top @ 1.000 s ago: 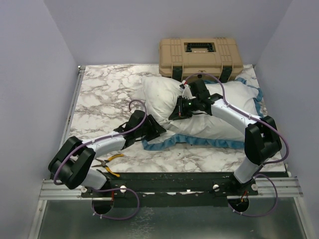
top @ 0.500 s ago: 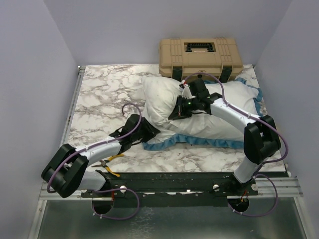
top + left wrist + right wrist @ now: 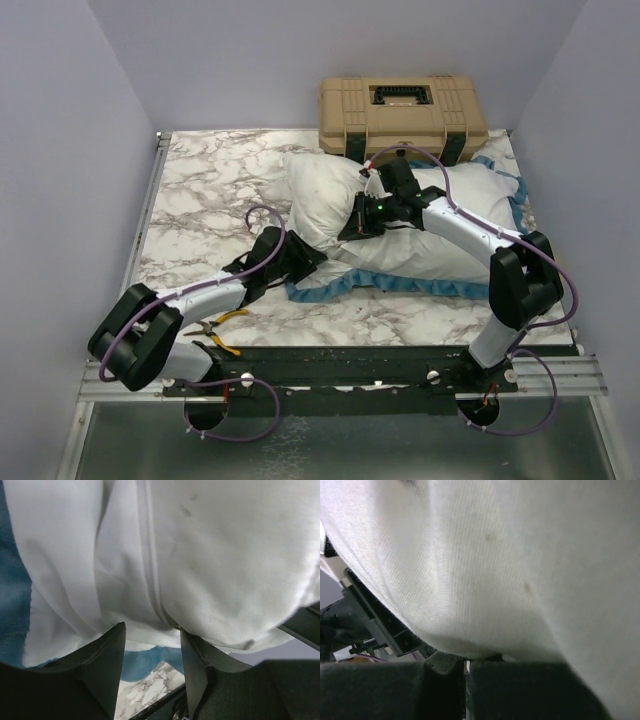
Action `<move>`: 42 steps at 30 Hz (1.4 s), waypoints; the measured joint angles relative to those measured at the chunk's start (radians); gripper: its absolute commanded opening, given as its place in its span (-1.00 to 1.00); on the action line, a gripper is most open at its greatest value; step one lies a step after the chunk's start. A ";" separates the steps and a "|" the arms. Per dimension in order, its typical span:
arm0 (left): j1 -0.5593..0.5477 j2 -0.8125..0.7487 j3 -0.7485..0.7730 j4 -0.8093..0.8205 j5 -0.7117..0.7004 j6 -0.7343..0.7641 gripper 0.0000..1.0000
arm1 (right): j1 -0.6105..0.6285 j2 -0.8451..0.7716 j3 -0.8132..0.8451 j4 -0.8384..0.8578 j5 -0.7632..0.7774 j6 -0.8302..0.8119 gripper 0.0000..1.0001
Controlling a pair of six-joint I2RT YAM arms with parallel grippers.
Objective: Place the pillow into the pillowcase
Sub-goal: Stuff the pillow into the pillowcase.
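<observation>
Took in the marbled tabletop point(image 3: 200, 200) first, bearing all the rest. Found the pillowcase point(image 3: 430, 262) spread across its right half, white side up, blue frill along the near edge, mouth apparently turned left to receive the load. Found the pillow point(image 3: 318, 190) lying plump at that mouth, left end out over the marble, the rest seemingly under the cloth; judged partly in, not yet seated. Noted a tan case point(image 3: 402, 115) at the far edge, just behind the pillow. Placed the right gripper point(image 3: 465, 664) over the join of pillow and pillowcase, closed tight under bulging white cloth, likely pinching the upper hem to hold the mouth up; could not tell whose cloth. Placed the left gripper point(image 3: 151, 635) low by the frill, jaws partway apart, a seamed white fold before the gap, nothing clamped; probably poised to take the lower hem. Spotted yellow-handled pliers point(image 3: 222, 325) beside the left arm, untouched.
</observation>
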 measured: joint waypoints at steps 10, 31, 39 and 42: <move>0.017 0.137 0.034 -0.010 -0.003 -0.009 0.00 | 0.000 0.000 0.000 0.000 -0.005 -0.002 -1.00; 0.060 0.305 0.063 0.100 0.004 -0.124 -1.00 | 0.000 0.000 0.002 -0.008 -0.012 -0.017 -1.00; 0.059 0.136 0.063 0.029 0.007 -0.056 -1.00 | 0.016 0.001 0.071 -0.084 0.024 -0.069 -1.00; 0.060 0.039 0.070 0.015 0.014 -0.031 -1.00 | 0.056 0.006 0.105 -0.099 0.055 -0.092 -1.00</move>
